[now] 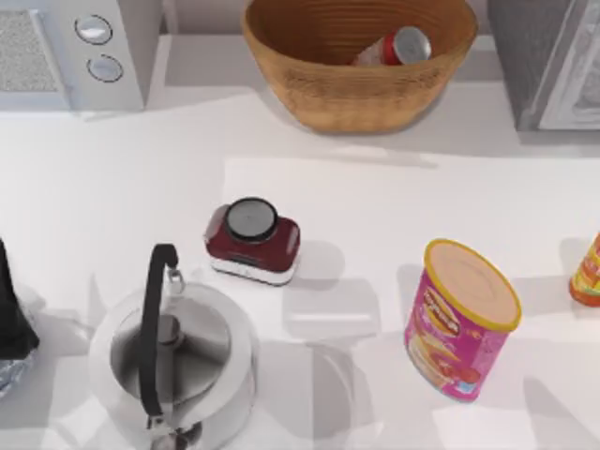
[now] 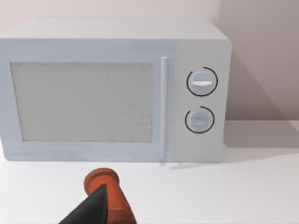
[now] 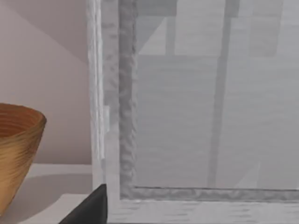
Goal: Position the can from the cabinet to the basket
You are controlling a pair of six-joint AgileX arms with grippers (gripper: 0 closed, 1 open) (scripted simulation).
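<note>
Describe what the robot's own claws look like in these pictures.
Little of them is in frame. In the left wrist view, the left claw appears as a matte black, pointed wedge with no markings or cables. In the right wrist view, the right claw is the same plain black wedge shape. At the top view's left edge there is a dark arm part.

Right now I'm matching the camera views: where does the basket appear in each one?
Top view: basket at top centre, can lying inside.
Right wrist view: basket beside the cabinet door frame.
Left wrist view: faces the microwave.
Shared landmark: cabinet, top view's upper right corner.
</note>
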